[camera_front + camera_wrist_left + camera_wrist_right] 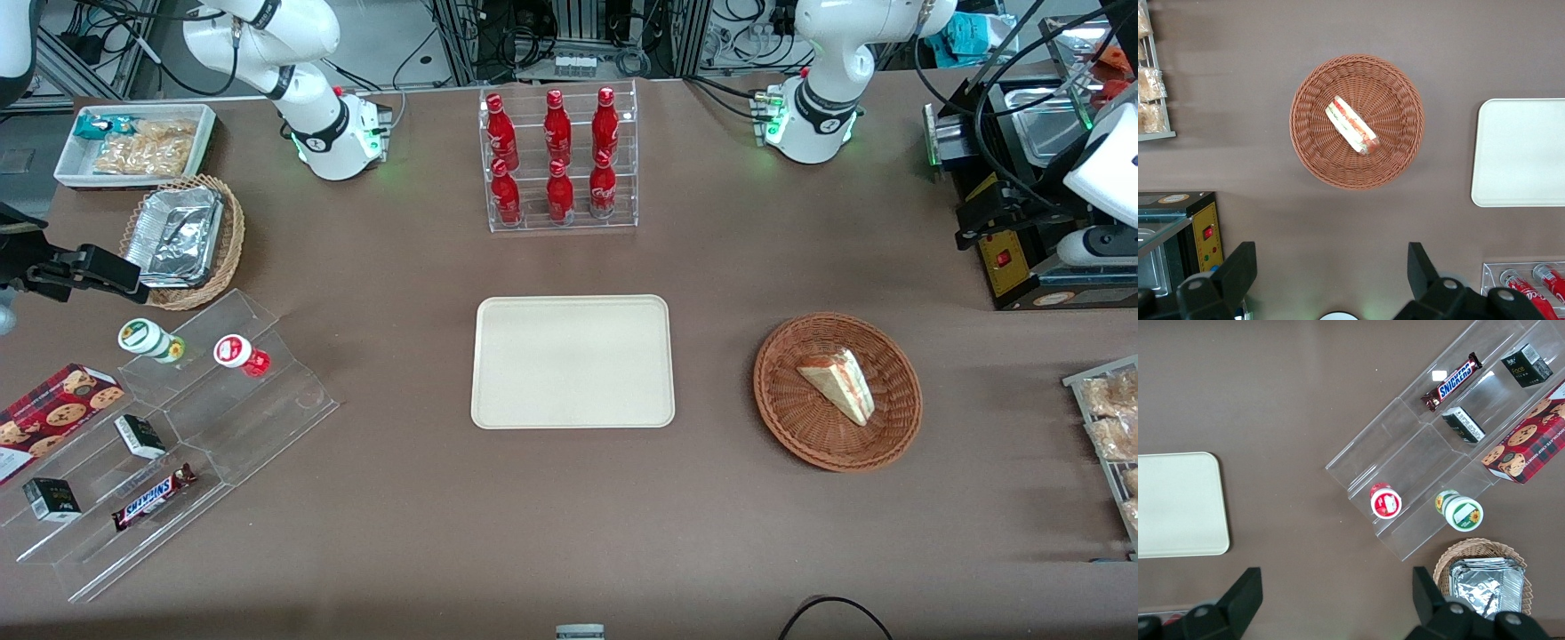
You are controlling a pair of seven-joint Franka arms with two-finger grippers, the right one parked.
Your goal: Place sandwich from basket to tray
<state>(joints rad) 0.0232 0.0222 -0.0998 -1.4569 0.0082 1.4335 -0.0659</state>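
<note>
The sandwich (840, 384), a wrapped white wedge with red and green filling, lies in the reddish-brown wicker basket (782, 391) toward the working arm's end of the table. Both show in the left wrist view, the sandwich (1351, 125) near the middle of the basket (1311, 153). The cream tray (572, 362) lies flat and bare at the table's middle, beside the basket, and also shows in the left wrist view (1518, 153). My left gripper (1331, 257) is open and empty. It hangs high above bare table, farther from the front camera than the basket and apart from it.
A clear rack of red bottles (558, 160) stands farther back than the tray. A black machine (1022, 178) and a rack of snack bags (1107, 427) sit at the working arm's end. A stepped acrylic stand (178, 444) with snacks is at the parked arm's end.
</note>
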